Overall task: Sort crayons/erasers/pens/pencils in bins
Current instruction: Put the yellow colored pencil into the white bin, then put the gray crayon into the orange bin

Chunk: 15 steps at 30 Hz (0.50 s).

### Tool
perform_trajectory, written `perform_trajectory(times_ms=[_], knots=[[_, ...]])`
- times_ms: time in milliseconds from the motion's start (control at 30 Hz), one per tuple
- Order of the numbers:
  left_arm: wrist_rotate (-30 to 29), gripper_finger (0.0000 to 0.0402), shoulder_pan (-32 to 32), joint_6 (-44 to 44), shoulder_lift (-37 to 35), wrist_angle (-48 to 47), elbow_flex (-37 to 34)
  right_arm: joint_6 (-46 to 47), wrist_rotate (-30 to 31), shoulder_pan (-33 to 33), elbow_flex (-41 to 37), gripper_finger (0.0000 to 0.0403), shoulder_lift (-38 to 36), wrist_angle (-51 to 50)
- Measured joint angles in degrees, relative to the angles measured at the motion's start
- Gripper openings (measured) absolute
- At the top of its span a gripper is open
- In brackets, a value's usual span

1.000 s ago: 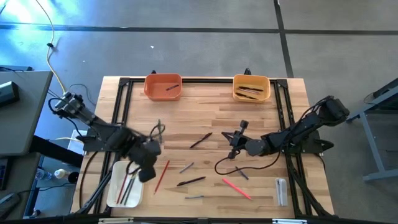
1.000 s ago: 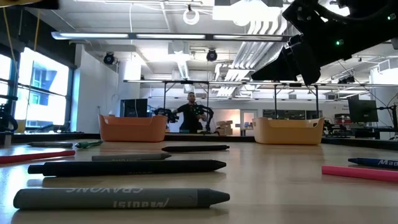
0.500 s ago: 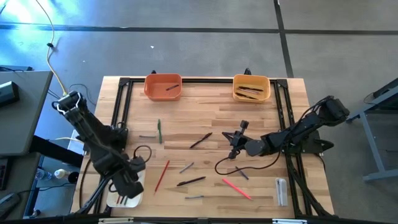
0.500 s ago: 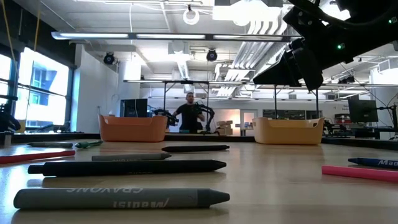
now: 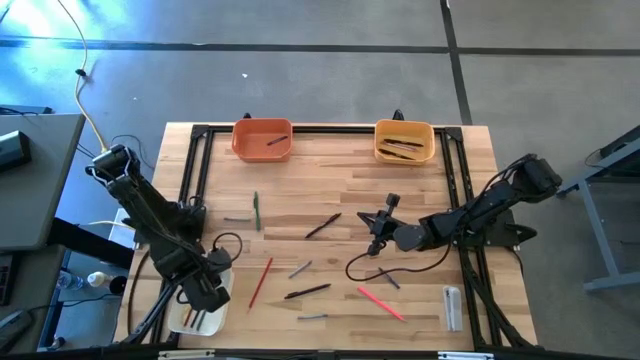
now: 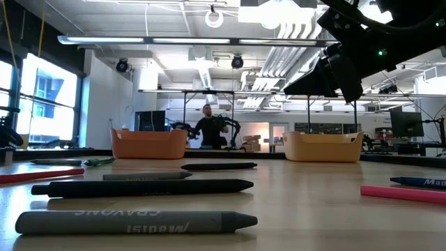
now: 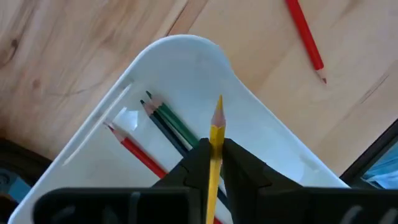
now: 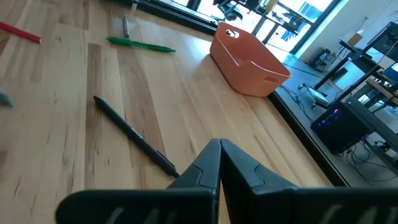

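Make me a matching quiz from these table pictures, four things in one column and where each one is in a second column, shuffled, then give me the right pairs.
Things:
1. yellow pencil
2. orange bin
3. white bin
4. right pincer

Places:
A. at the table's far edge, left of the yellow-orange bin
B. under the left pincer, at the near left corner
C. above the middle of the table
D. between the left pincer's fingers

Pairs: 1-D, 2-A, 3-B, 4-C

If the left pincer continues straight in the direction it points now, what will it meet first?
Probably the white bin right below: the left pincer, with a yellow pencil between its fingers, points into it, at bare floor beside the pencils lying there.
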Motion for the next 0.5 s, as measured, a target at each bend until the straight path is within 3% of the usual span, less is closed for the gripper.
perform_trajectory(times_ms=[267, 500], knots=[[0.16, 0.0096, 0.63, 5.01, 0.02, -0.61, 1.05, 0.39, -0.02, 0.0, 0.0, 0.0, 0.0, -0.37], [-1.21, 0.0119, 1.08, 17.38, 0.02, -6.94, 8.98, 0.42, -0.78, -0.02, 0.0, 0.0, 0.0, -0.37]])
